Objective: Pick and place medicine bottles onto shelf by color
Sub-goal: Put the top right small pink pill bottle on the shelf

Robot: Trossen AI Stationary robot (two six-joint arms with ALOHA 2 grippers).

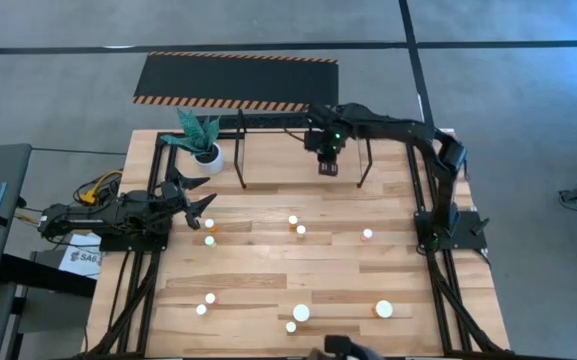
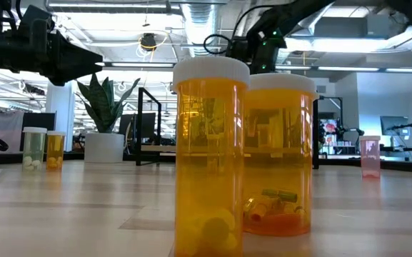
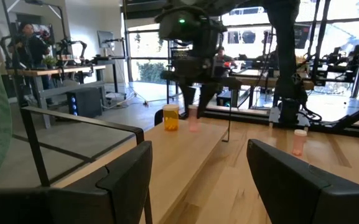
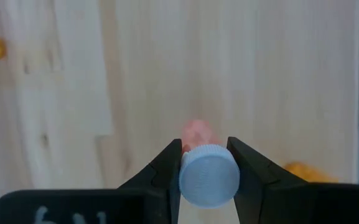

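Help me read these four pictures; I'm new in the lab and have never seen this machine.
It is a robot with two dark arms at a wooden table, each ending in a two-finger gripper. One picture looks straight down, one sits at table height, and two come from cameras on the wrists. Small medicine bottles with white caps stand scattered on the wood, beside a potted plant. The right gripper is shut on a pinkish bottle, holding it by the cap above the table's far end by the black shelf frame. The left gripper waits open at the table's left edge, holding nothing.
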